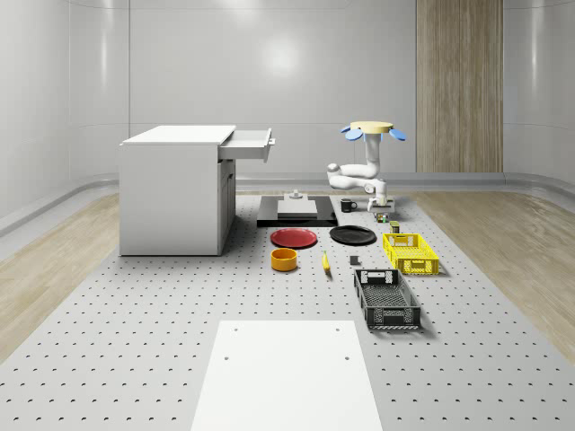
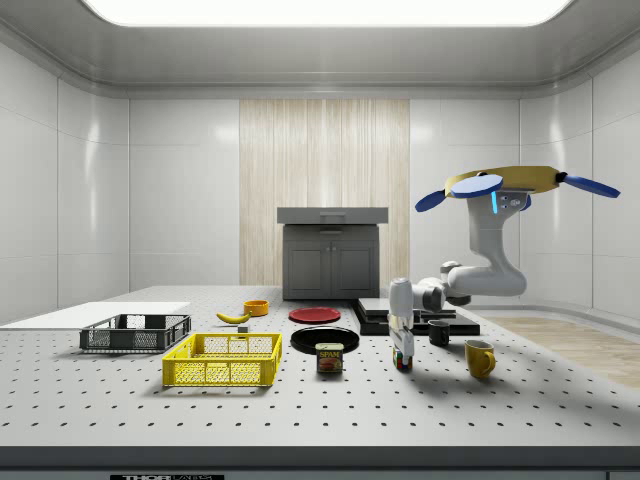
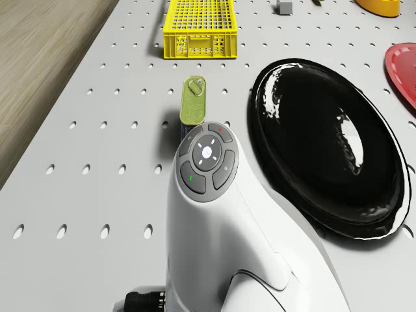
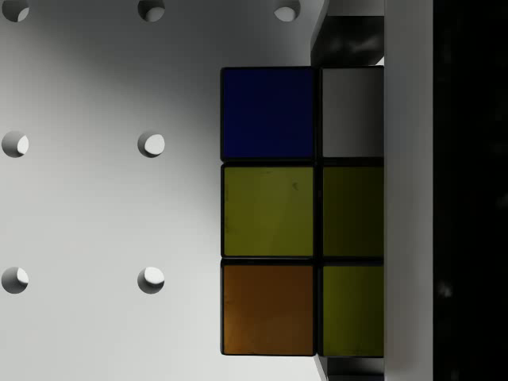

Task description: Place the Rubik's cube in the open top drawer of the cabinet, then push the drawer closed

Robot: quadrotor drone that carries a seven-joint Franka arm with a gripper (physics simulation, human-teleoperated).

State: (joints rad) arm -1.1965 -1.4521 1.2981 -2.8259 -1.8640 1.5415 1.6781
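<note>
1. The Rubik's cube (image 4: 302, 210) shows square, smooth tiles in blue, white, yellow and orange, split by black seams. It sits on the table (image 1: 135, 314), at about 2 o'clock from the black plate (image 1: 352, 235) in the whole-scene view.
2. The gripper (image 2: 401, 345) stands straight over the cube on the glossy white arm. Whether it pinches the cube cannot be told.
3. The drone (image 2: 505, 183), with a flat tan body and blue rotor blades, hovers above the table, off at 1 o'clock from the cube in the side view.
4. The cabinet (image 1: 171, 193) is a plain matte white box at 9 o'clock from the cube in the whole-scene view. Its top drawer (image 1: 247, 144) is pulled out.
5. The table is a pale grey plate dotted with a regular grid of holes.
6. The room has shiny pale wall panels, one wood-slat panel (image 1: 458, 85) and a wooden floor (image 1: 54, 260).
</note>
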